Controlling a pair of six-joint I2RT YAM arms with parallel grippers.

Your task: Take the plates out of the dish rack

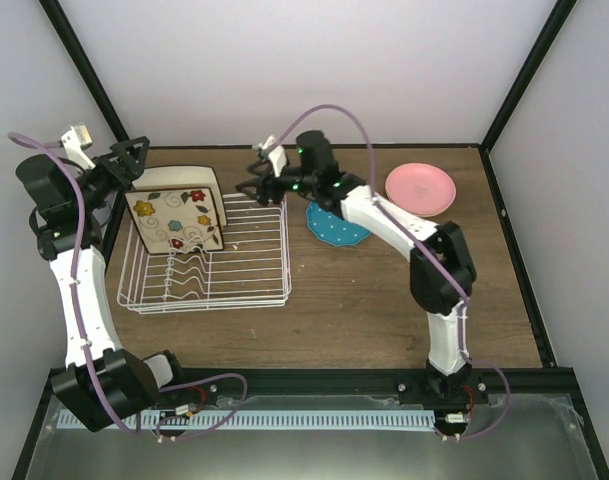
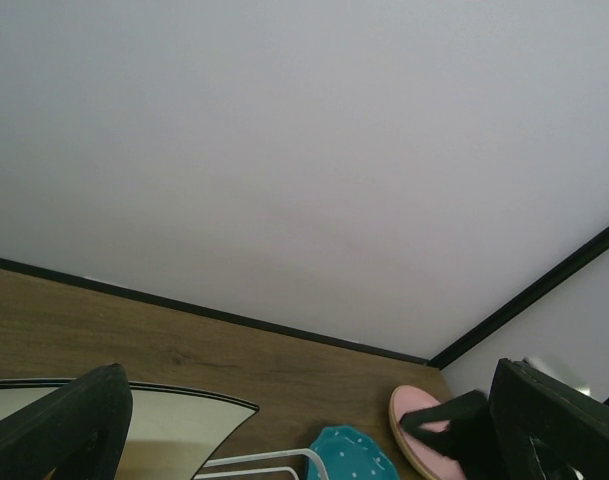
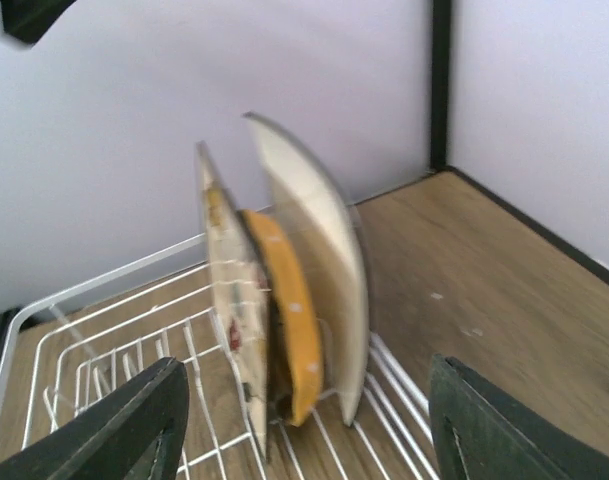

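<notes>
**Top view.** The rack (image 1: 209,270) sits left of centre on the counter (image 1: 384,310). A floral plate (image 1: 174,218) stands on edge in the rack's upper left part, with a cream plate (image 1: 179,178) upright just behind it. A teal plate (image 1: 336,230) and a pink plate (image 1: 420,188) lie flat on the counter at upper right, apart from the rack; I judge both unloaded. Your right gripper (image 1: 252,186) hovers at the rack's upper right corner, aimed left at the plate edges. Your left gripper (image 1: 132,158) hangs over the upper left corner, above the cream plate. Neither touches a plate.

**Left wrist view.** Its fingers (image 2: 64,430) sit in the two lower corners, spread wide with nothing between them. The frame is mostly wall, with the cream plate's rim at bottom left and the teal and pink plates at bottom centre. I judge this arm is held high to keep clear of the other arm.

**Right wrist view.** The frame is blurred. The right gripper's jaws are spread wide and empty. Three plates stand between prongs at centre: the floral plate at left, a dotted orange plate (image 3: 289,320) lower in the middle, and the cream plate at right, the tallest. The prongs present them edge-on to you, which suits a rim pinch. I judge the step in hand to be the approach.
</notes>
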